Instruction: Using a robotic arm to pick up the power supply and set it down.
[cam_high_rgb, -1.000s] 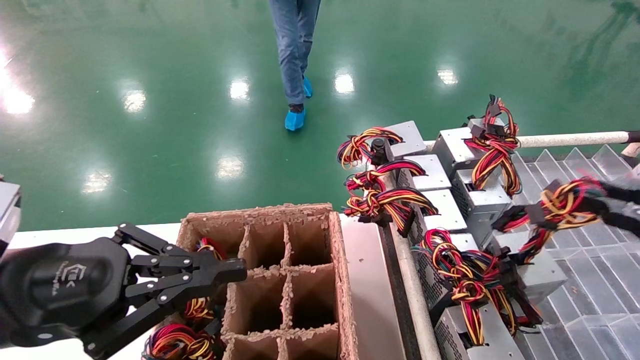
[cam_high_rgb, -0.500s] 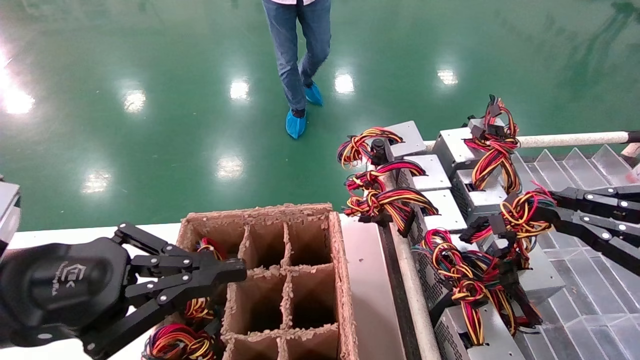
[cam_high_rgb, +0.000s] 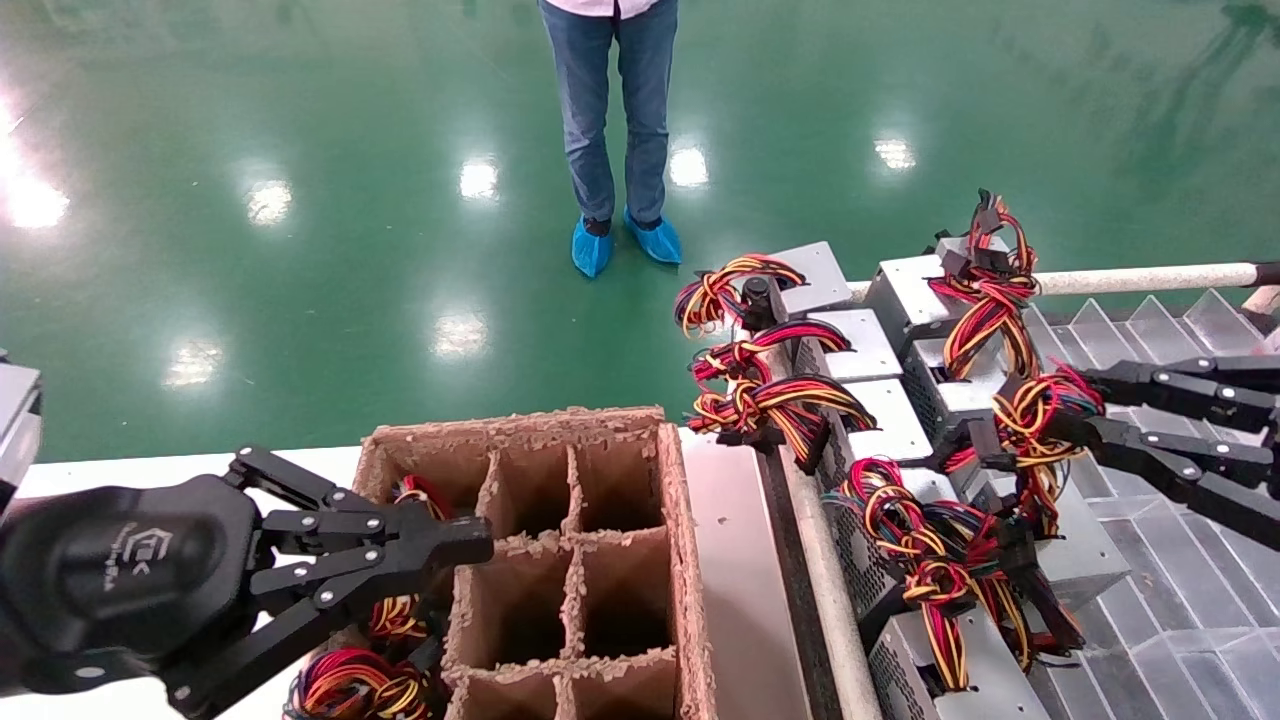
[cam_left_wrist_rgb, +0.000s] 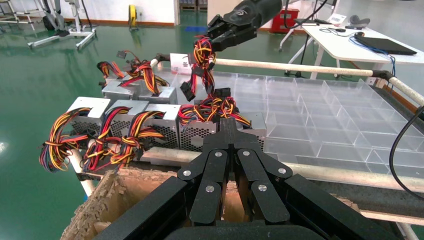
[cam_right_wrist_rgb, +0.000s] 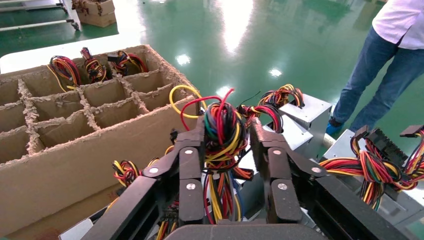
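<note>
Now our right claw (cam_high_rgb: 1050, 415) is opening to let go of the wire bundle (cam_right_wrist_rgb: 222, 132) of the power supply (cam_high_rgb: 1075, 540), whose box lies just below it; the carton (cam_high_rgb: 690, 560) is far left, where our left claw (cam_high_rgb: 470, 548) waits pressed together.

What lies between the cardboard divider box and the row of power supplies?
In the head view, a bare silver metal panel and a pale rail separate the cardboard box from the power supplies.
</note>
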